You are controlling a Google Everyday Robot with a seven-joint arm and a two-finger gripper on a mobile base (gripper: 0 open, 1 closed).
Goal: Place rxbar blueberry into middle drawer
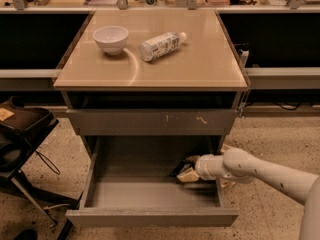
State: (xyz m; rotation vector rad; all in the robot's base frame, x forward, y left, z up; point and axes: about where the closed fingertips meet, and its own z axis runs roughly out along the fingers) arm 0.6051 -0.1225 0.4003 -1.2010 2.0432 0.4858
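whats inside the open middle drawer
The middle drawer holds the gripper, low at its right side, with the rxbar blueberry at its tip. The floor beneath them is covered, so whether the bar touches it cannot be told.
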